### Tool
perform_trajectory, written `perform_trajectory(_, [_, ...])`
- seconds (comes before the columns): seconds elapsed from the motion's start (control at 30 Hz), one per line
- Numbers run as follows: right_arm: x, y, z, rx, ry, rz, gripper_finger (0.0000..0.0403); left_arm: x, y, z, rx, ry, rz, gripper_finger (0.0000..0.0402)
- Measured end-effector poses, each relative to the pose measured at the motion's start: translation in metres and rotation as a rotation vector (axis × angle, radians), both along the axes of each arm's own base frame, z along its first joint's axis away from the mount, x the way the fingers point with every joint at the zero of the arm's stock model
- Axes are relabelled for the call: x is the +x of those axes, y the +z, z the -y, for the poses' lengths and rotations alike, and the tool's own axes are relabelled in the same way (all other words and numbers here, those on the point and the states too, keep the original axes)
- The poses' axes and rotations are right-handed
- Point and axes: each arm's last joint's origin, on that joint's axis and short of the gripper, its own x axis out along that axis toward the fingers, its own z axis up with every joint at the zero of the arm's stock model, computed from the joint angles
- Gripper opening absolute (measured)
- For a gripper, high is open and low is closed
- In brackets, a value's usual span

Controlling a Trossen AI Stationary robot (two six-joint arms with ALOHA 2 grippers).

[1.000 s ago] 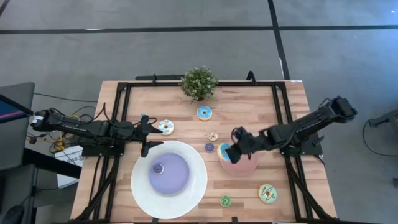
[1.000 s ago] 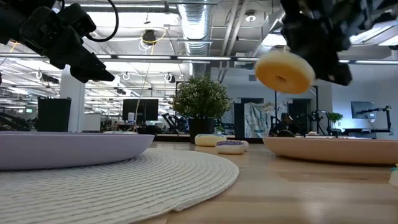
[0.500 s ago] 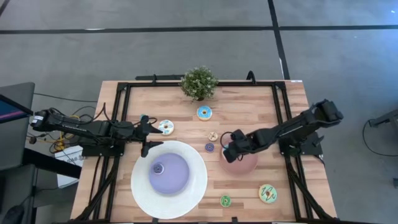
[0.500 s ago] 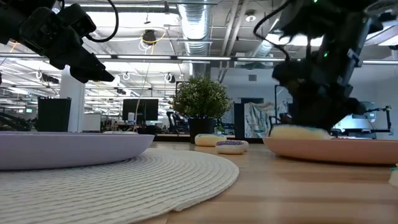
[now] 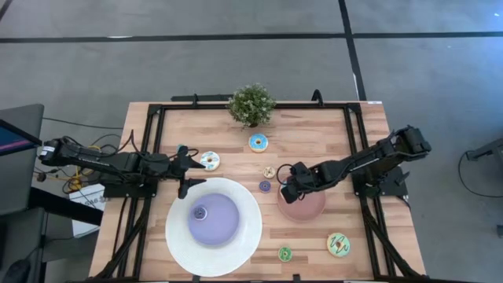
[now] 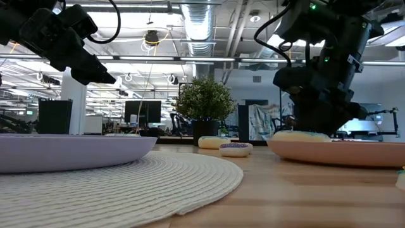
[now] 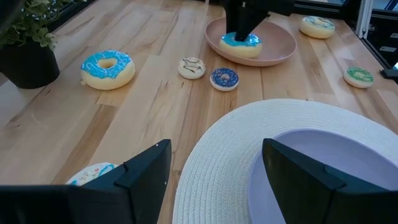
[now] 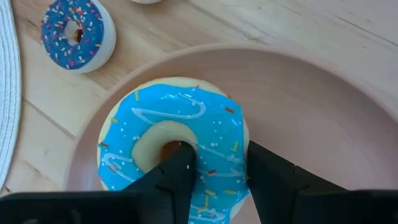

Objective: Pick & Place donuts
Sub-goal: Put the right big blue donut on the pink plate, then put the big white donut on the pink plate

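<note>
Donuts: one blue-iced donut lying flat in pink plate, its ring wall between the right gripper fingers, one finger in the hole. Left gripper: fingers apart, empty, over the white-and-purple plate edge. Other donuts scattered on the table.

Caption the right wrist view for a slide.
Right pincer straddles the rim of a blue donut lying on the pink plate, one finger in its hole; a small dark-blue donut sits beside the plate.
</note>
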Motion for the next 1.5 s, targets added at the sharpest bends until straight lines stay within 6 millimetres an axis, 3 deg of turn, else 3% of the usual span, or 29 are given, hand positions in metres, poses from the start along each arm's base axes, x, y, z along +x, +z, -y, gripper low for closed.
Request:
perform_trajectory(0.3, [-0.001,0.004,0.0,0.005,0.003,0.014,0.0192,0.0,0.0,0.0,0.0,0.0,0.0,0.0245])
perform_trajectory(0.63, [-0.014,0.039,0.002,0.029,0.059,0.124,0.0229,-0.001,-0.001,0.0,0.002,0.0,-0.014,0.0245])
perform_trajectory(1.0, [-0.029,0.067,0.005,0.002,0.106,0.221,0.0211,-0.001,-0.001,0.0,0.002,0.0,-0.016,0.0245])
perform_trajectory(1.5, [-0.03,0.067,0.0,-0.026,0.186,0.217,0.0158,-0.001,-0.002,0.0,0.003,0.0,-0.027,0.0245])
